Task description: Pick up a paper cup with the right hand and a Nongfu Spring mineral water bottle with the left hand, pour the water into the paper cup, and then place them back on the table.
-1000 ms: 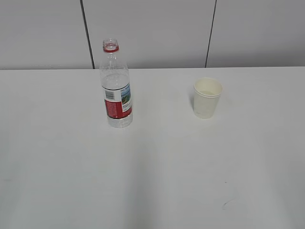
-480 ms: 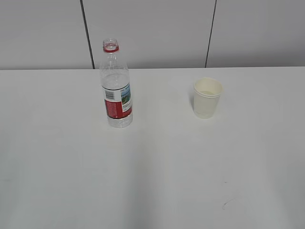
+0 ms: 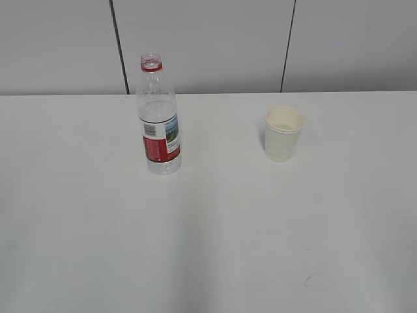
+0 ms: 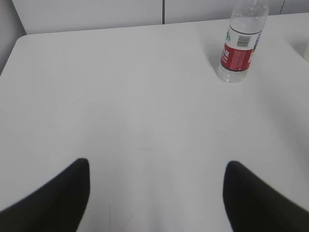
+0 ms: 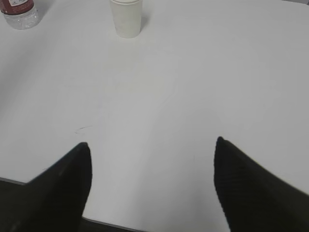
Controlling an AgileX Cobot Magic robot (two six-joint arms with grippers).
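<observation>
The uncapped Nongfu Spring mineral water bottle (image 3: 159,120) is standing upright at the desk's (image 3: 208,235) left, water (image 3: 158,111) filling it to the shoulder; the paper cup (image 3: 283,134) is sitting well right, its contents hard to judge. The left gripper (image 4: 154,193) and right gripper (image 5: 152,186) are hanging spread apart, holding nothing, with only their fingertips in frame

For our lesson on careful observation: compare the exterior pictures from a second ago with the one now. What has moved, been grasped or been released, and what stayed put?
Nothing has visibly changed. The bottle stands upright and uncapped in the same spot on the table, and the paper cup stands apart to its right as before. Neither claw has come into the exterior view, and nothing has been taken hold of or let go.
</observation>
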